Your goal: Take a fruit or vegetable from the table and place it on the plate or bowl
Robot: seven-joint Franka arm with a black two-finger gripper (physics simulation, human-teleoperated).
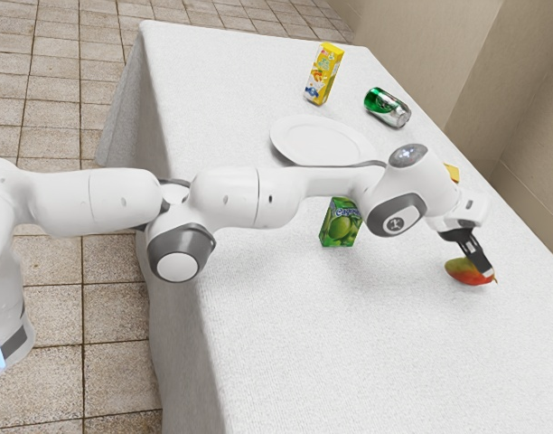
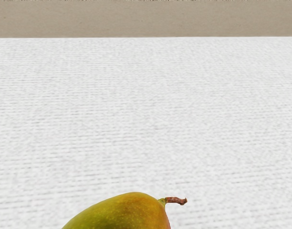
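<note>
Working the pick-up, I am poising my black gripper (image 1: 480, 260) at the red-green mango (image 1: 461, 271), its closure I cannot tell, with a lift toward the round white plate (image 1: 322, 140) next.

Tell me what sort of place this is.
Probably a simulated dining or kitchen room: a table under a white cloth carries a white plate, a yellow juice carton, a green juice carton, a drink can and a mango; around it are a tiled floor and plain beige walls.

White table (image 1: 349, 344): plate (image 1: 322, 140), yellow carton (image 1: 323, 74), green can (image 1: 387, 107), green carton (image 1: 341, 222).
</note>
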